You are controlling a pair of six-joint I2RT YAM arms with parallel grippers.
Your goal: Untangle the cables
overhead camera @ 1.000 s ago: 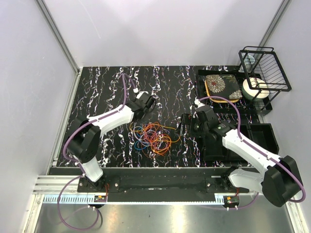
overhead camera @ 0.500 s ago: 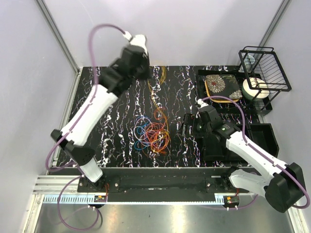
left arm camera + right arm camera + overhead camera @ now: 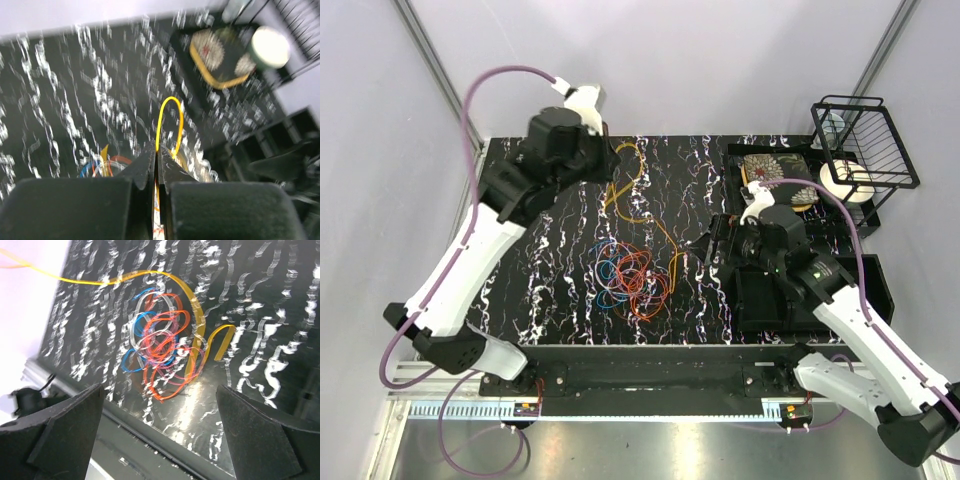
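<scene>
The cables (image 3: 635, 280) lie as one tangle of orange, red, blue and pale loops on the black marbled table, in front of the middle. A yellow cable (image 3: 665, 238) is drawn out of the tangle toward the far left. It rises to my left gripper (image 3: 610, 160), which is raised and shut on it. In the left wrist view that yellow cable (image 3: 170, 120) loops out past the left gripper (image 3: 156, 150). My right gripper (image 3: 713, 243) hangs open just right of the tangle. In the right wrist view the right gripper (image 3: 160, 390) holds nothing, with the cables (image 3: 160, 345) beyond it.
At the back right stand a black tray with a flowered pad (image 3: 775, 175), a black wire rack (image 3: 865, 140) and a white roll (image 3: 845, 183). Black bins (image 3: 850, 285) sit under the right arm. A metal rail (image 3: 640, 375) runs along the table's front edge.
My left arm has risen from beside the tangle toward the far left, pulling the yellow cable out of the pile. The right gripper has shifted slightly to the right and stayed open.
</scene>
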